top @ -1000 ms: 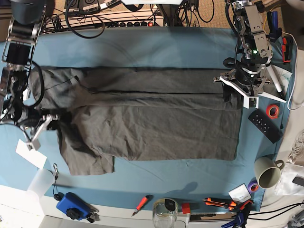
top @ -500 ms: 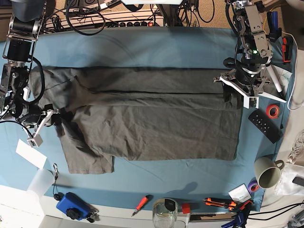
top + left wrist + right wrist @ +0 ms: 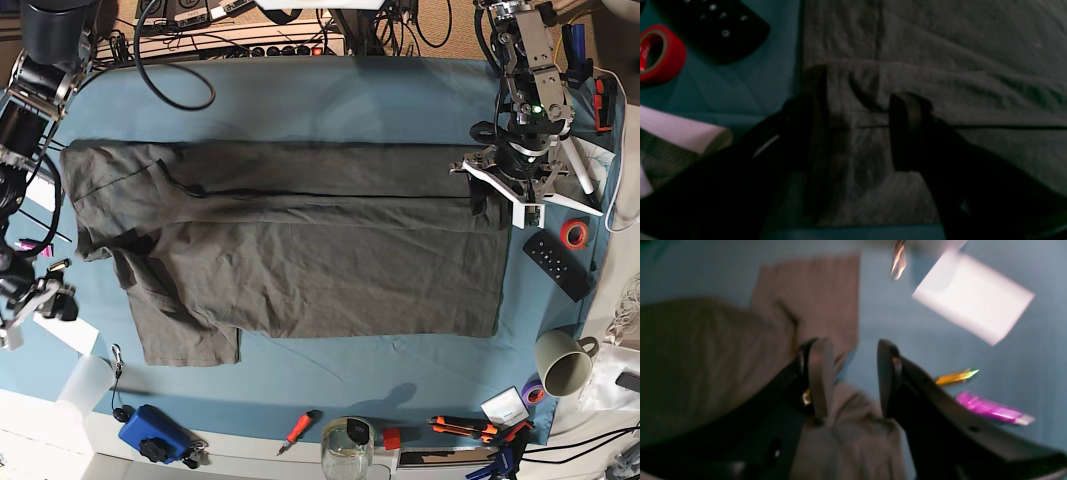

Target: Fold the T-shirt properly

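T-shirt [image 3: 300,250] lies flat on the blue worktop [image 3: 300,95], partly folded lengthwise. Left gripper [image 3: 857,116] jaws open, above its hem corner, holding nothing. Right gripper [image 3: 853,373] jaws open and empty, just off the sleeve. Risk: uneven regrasp bunches the fold. Remote [image 3: 558,266] and red tape [image 3: 573,235] near the hem could snag; white paper [image 3: 973,293] near the sleeve.
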### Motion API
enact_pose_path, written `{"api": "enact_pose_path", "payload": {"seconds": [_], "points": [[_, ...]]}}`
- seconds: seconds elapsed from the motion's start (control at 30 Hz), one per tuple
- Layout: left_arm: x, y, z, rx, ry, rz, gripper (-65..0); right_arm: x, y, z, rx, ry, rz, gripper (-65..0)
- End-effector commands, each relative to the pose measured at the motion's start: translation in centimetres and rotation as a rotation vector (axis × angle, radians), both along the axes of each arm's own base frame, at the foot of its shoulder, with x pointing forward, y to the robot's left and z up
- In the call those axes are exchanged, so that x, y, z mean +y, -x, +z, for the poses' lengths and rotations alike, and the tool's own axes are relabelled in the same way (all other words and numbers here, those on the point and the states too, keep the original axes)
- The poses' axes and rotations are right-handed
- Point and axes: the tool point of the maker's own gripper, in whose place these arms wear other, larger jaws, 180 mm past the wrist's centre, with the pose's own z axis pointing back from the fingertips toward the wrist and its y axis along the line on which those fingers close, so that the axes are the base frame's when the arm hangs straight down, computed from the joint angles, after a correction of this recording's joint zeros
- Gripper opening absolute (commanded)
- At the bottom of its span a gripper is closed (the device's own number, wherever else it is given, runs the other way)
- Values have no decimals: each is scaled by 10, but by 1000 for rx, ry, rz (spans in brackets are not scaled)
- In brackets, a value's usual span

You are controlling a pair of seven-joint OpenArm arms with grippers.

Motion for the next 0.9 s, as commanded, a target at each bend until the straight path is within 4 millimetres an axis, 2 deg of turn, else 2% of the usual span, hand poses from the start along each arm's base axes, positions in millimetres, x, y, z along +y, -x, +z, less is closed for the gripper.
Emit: {"api": "enact_pose_path", "payload": {"seconds": [0.0, 0.17, 0.4, 0.7, 0.87], "points": [[1, -8, 15, -58, -3, -4, -289, -10, -8, 24, -69, 22, -28, -428], [1, -9, 16, -62, -3, -4, -289, -22, -17, 19, -106, 41, -92, -428], [0, -19, 24, -90, -4, -8, -289, -38, -16, 2, -75, 40, -158, -428], [0, -22, 28, -100, -3, -8, -289, -40, -20, 6, -96, 27, -167, -428], [-1, -23, 28, -104, 11, -9, -289, -51, -34, 6, -120, -48, -216, -428]]}}
